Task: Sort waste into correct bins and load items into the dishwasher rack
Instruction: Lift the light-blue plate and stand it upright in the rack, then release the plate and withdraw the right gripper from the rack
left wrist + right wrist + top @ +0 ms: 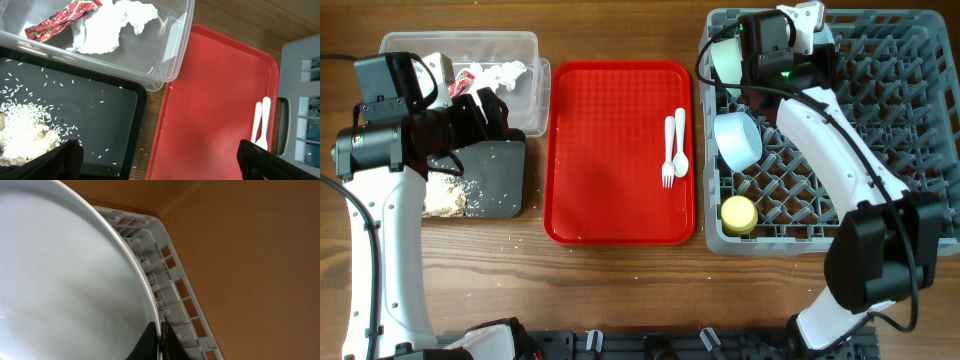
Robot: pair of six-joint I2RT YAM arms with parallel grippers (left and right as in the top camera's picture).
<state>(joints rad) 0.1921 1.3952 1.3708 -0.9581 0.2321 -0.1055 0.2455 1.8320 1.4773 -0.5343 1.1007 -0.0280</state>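
Overhead: holding the left gripper (485,108) spread wide and empty over the seam where the clear tub (525,50) meets the black tray (500,180), at 9 o'clock on the table (620,290). Finding the red wrapper (467,80) and the crumpled white paper (505,72) inside the tub, just at 12 o'clock from those fingers and not touching them. Finding the food scraps (445,195) heaped in the black tray's 8 o'clock corner, at 7 o'clock from the gripper. Seeing the white fork (668,160) and spoon (680,140) lying side by side on the red tray (610,150), toward its 3 o'clock edge, well apart from either gripper.

Left wrist view: showing both dark fingertips (65,160) at the frame's bottom corners, far apart, with nothing between them.

Right wrist view: clamping the right gripper (161,340) tight on the thin rim of a pale dish (65,280), with the dishwasher rack (167,287) wall lying just behind. Not telling plate from bowl here.

Overhead once more: holding that dish at the rack's 12 o'clock edge, with the light blue bowl (738,140) at 7 o'clock from it and the yellow cup (738,212) further down, at the rack's 7 o'clock corner.
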